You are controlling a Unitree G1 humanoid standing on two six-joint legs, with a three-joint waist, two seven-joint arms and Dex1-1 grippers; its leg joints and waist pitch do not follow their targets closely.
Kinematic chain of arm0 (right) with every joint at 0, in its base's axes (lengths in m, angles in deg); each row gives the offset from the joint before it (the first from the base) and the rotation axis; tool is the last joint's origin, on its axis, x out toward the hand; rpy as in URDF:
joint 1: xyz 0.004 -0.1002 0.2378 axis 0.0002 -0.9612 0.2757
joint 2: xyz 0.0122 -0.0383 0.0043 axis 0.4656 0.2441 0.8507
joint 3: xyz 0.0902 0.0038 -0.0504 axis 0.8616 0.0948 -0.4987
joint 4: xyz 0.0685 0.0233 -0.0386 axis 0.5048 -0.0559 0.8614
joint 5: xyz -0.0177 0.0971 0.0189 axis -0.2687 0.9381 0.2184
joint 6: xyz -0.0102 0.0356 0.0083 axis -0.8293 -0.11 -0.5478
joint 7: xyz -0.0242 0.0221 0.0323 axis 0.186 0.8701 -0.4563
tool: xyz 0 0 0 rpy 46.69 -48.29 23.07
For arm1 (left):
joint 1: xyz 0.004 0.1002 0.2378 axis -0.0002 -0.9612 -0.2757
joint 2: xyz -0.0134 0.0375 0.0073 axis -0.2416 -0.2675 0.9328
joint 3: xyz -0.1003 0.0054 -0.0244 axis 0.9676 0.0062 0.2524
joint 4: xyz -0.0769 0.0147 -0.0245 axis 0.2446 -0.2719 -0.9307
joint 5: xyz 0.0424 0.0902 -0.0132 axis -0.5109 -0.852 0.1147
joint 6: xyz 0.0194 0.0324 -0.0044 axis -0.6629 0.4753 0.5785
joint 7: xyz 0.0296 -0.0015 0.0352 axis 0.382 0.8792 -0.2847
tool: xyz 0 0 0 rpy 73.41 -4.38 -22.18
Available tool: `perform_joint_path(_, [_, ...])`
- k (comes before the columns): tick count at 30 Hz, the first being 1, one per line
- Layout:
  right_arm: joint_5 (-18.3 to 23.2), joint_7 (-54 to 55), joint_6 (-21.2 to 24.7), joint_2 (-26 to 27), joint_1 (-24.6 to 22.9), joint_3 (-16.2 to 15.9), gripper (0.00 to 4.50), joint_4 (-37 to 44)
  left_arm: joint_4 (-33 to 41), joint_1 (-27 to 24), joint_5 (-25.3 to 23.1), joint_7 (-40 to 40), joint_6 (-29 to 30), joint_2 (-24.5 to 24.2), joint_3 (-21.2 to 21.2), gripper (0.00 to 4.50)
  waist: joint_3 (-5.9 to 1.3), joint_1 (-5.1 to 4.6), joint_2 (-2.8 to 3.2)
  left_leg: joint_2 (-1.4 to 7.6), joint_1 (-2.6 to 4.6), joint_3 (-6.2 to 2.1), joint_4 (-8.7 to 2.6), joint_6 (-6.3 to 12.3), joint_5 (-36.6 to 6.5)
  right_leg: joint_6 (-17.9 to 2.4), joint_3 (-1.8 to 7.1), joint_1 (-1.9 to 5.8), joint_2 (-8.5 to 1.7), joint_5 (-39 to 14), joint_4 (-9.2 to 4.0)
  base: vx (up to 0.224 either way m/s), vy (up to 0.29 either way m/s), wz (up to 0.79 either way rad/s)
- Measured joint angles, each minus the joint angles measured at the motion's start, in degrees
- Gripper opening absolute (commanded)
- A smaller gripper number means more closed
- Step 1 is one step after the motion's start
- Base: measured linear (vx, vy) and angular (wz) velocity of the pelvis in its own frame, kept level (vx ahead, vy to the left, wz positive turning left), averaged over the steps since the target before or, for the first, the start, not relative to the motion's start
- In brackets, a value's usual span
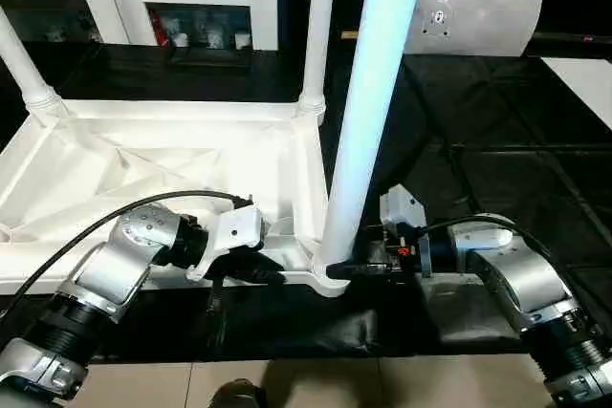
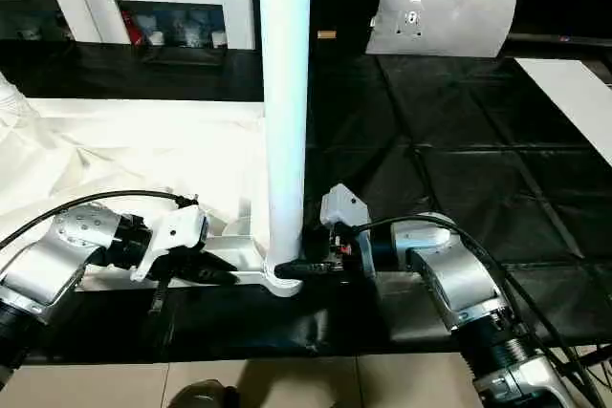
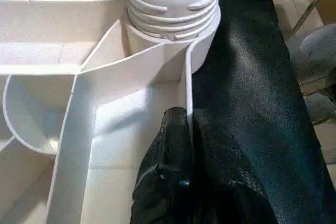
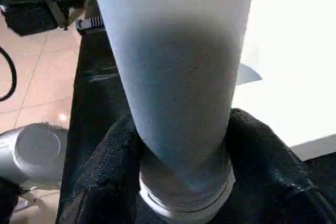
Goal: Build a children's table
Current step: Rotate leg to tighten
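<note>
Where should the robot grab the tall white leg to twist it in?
Low down, just above the threaded base, as the right gripper does now, coming from the table's outer side. The leg stands upright in the corner socket, round and widest there, so two fingers can wrap it from both sides.

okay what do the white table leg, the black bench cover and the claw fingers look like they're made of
Table leg: likely moulded plastic, smooth satin white, with moulded threads at its base in the left wrist view. Bench cover: looks like a soft vinyl-like sheet, glossy black, creased. Right claw fingers: black, finely textured, possibly rubbery pads; uncertain.
</note>
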Motion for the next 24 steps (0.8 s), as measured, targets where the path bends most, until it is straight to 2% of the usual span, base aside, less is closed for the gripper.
perform_joint_path(4, [-0.13,7.27,2.56,2.94,-4.51,2.69,2.07,4.30,0.55,-0.12,0.19,-3.19,4.12,1.91,0.96,0.00,0.01,0.25,-0.01,0.00,0.04,0.03,-0.05,-0.01,0.01,0.00,0.01,-0.02,-0.02,0.00,0.01,0.000,0.000,0.00])
perform_joint_path(10, [-3.12,25.52,7.47,11.91,-6.88,7.20,2.06,6.51,-1.05,1.64,-2.85,-12.59,9.99,7.29,2.99,0.00,0.11,-0.93,-0.10,-0.02,0.36,0.17,-0.15,-0.18,0.10,0.16,-0.18,-0.04,-0.37,-0.08,0.04,0.000,0.000,0.00])
perform_joint_path(13, [-5.78,34.34,8.57,16.44,-4.76,8.25,2.06,4.38,-3.07,3.58,-4.25,-17.93,12.20,10.39,3.40,0.00,0.14,-1.96,-0.10,-0.06,0.38,0.24,-0.20,-0.18,0.10,0.18,-0.38,-0.17,-0.60,-0.09,-0.11,0.000,0.000,0.00])
perform_joint_path(16, [-7.61,41.16,9.58,20.76,-3.04,9.76,2.06,2.44,-3.82,4.00,-5.27,-22.68,13.62,13.10,4.39,0.00,0.14,-2.36,-0.10,-0.05,0.40,0.23,-0.35,-0.18,0.10,0.17,-0.52,-0.18,-0.66,-0.07,-0.48,0.000,0.000,0.00])
perform_joint_path(19, [-11.01,51.68,10.10,26.52,1.47,11.09,2.06,-2.38,-5.73,5.71,-7.29,-29.48,15.53,16.83,5.26,0.00,0.17,-3.16,-0.07,-0.05,0.34,0.23,-0.40,-0.18,0.10,0.13,-0.54,-0.29,-0.69,-0.02,-0.74,0.000,0.000,0.00])
perform_joint_path(21, [-11.22,53.86,10.10,27.85,1.99,11.92,2.61,-3.02,-5.64,5.75,-7.48,-30.47,15.74,17.49,5.25,0.00,0.15,-3.49,-0.09,-0.06,0.33,0.23,-0.40,-0.17,0.09,0.12,-0.54,-0.26,-0.70,0.02,-0.94,0.000,0.000,0.00])
perform_joint_path(24, [-11.13,54.12,9.67,28.57,2.14,12.03,2.94,-3.01,-5.47,5.87,-7.51,-30.62,15.69,17.52,5.26,0.00,0.15,-3.56,-0.10,-0.15,0.29,0.24,-0.42,-0.14,0.07,0.36,-0.52,-0.24,-0.77,1.01,-1.25,0.000,0.000,0.00])
